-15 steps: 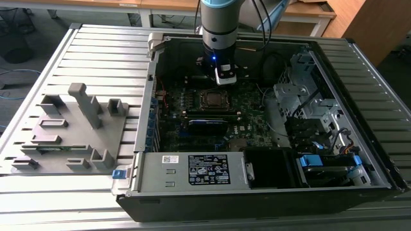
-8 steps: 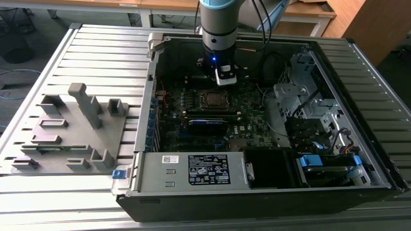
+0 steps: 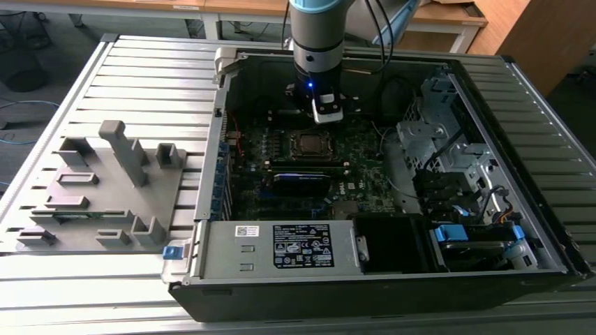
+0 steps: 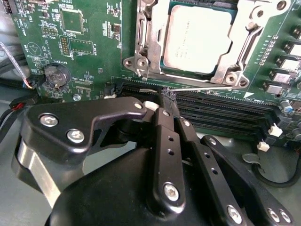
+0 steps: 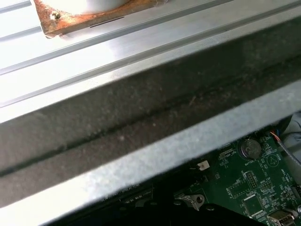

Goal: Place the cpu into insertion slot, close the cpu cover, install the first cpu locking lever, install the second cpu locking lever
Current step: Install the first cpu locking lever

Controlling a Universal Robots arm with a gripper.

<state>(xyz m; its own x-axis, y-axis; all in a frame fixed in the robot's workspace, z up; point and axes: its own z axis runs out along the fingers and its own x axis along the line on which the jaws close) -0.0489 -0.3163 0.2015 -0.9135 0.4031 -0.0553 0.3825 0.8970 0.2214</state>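
Note:
The cpu point(image 4: 197, 37), a grey metal square, lies in the insertion slot point(image 3: 308, 144) on the green board inside the open case. The cpu cover point(image 4: 242, 49), a silver frame, lies flat around it. A thin wire locking lever point(image 4: 207, 87) runs along the socket's edge, on the side nearest my fingers. My gripper point(image 4: 168, 95) is shut, its black fingertips together at the lever's free end, just beside the socket. I cannot tell whether they pinch the wire. In the exterior view my gripper point(image 3: 322, 115) hangs just behind the socket.
Long black memory slots point(image 4: 225, 110) run under my fingertips, with a coin battery point(image 4: 56, 75) nearby. The case wall point(image 5: 141, 117) is close. A drive cage point(image 3: 447, 153) stands at the exterior view's right, a power supply point(image 3: 279, 248) in front, and a grey fixture point(image 3: 102, 188) on the slatted table.

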